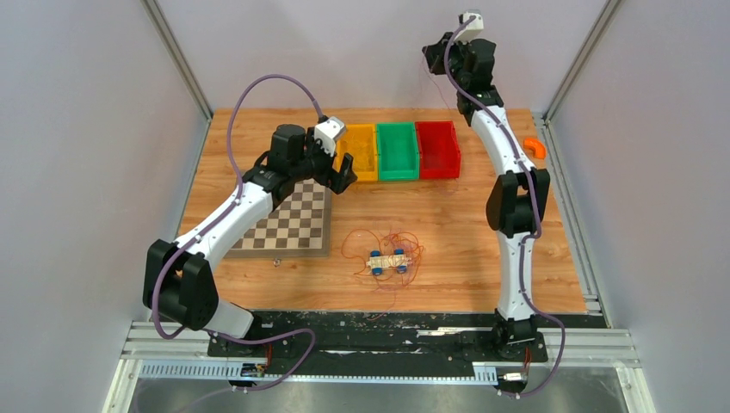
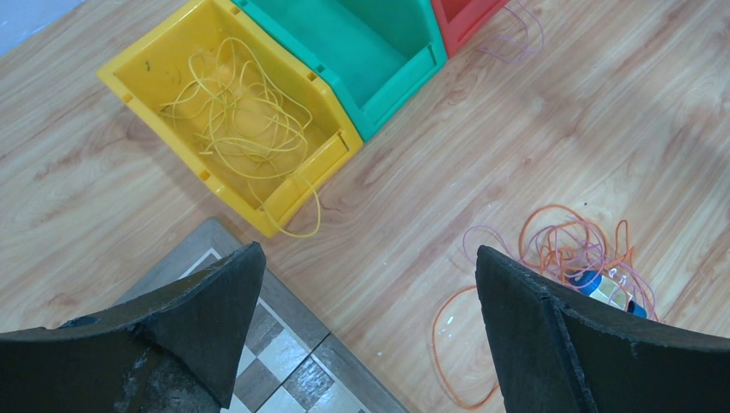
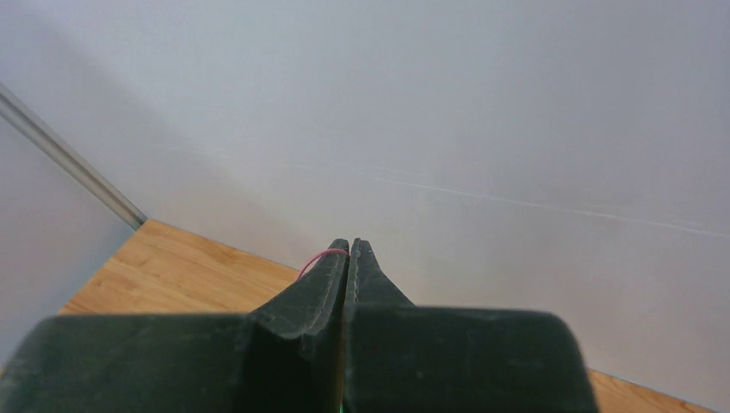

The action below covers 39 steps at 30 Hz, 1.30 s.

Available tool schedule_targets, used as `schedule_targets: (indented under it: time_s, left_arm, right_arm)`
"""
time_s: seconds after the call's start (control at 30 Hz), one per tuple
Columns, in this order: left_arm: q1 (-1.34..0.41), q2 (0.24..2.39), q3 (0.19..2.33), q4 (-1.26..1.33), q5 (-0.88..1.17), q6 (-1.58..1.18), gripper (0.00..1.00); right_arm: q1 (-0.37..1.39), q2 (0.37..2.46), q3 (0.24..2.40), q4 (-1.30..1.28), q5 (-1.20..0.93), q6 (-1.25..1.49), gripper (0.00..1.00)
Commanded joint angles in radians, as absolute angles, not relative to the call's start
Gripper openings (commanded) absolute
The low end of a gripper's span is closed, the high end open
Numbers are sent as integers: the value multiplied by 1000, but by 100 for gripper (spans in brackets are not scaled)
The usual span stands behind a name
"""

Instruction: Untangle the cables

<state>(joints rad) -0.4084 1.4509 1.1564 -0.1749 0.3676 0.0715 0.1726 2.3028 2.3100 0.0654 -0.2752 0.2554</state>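
While the left pincer [image 2: 368, 258] hangs released near the yellow bin [image 2: 310, 172] holding yellow cables [image 2: 237, 112], the orange tangle [image 2: 564, 245] lies at its 4 o'clock on the tabletop [image 1: 465, 224]. The right pincer [image 3: 348, 245], high at 1 o'clock, clenches a red cable [image 3: 317, 257]. That strand looks drawn free, so the next move is probably lowering it into the red bin [image 1: 439, 170].

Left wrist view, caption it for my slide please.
Open left fingers above the table: yellow cables lie in the yellow bin, orange cables tangled at right.
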Motion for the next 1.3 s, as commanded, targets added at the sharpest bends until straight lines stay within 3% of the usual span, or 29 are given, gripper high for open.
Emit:
schedule_targets:
  time_s: [0.0, 0.17, 0.3, 0.63, 0.93, 1.03, 1.27]
  left_arm:
    - [-402, 1451, 1193, -154, 389, 65, 100]
    - [-402, 1456, 1195, -125, 445, 79, 100]
    - [-402, 1482, 1209, -110, 457, 75, 100]
    - [-401, 1525, 1243, -72, 500, 53, 100]
    - [-402, 1496, 1211, -77, 498, 36, 100]
    - [-402, 1485, 1190, -74, 495, 29, 100]
    - [-401, 1474, 1178, -68, 496, 19, 100]
  right_arm:
    - [154, 2269, 2352, 134, -295, 285, 0]
    - [101, 2082, 2192, 141, -240, 173, 0]
    - [14, 1928, 2101, 7, -273, 252, 0]
    - [70, 1535, 1642, -55, -370, 290, 0]
    - [88, 1572, 1653, -53, -201, 151, 0]
    - [10, 1628, 1721, -92, -366, 249, 0]
    - [46, 1540, 1743, -84, -557, 336, 0]
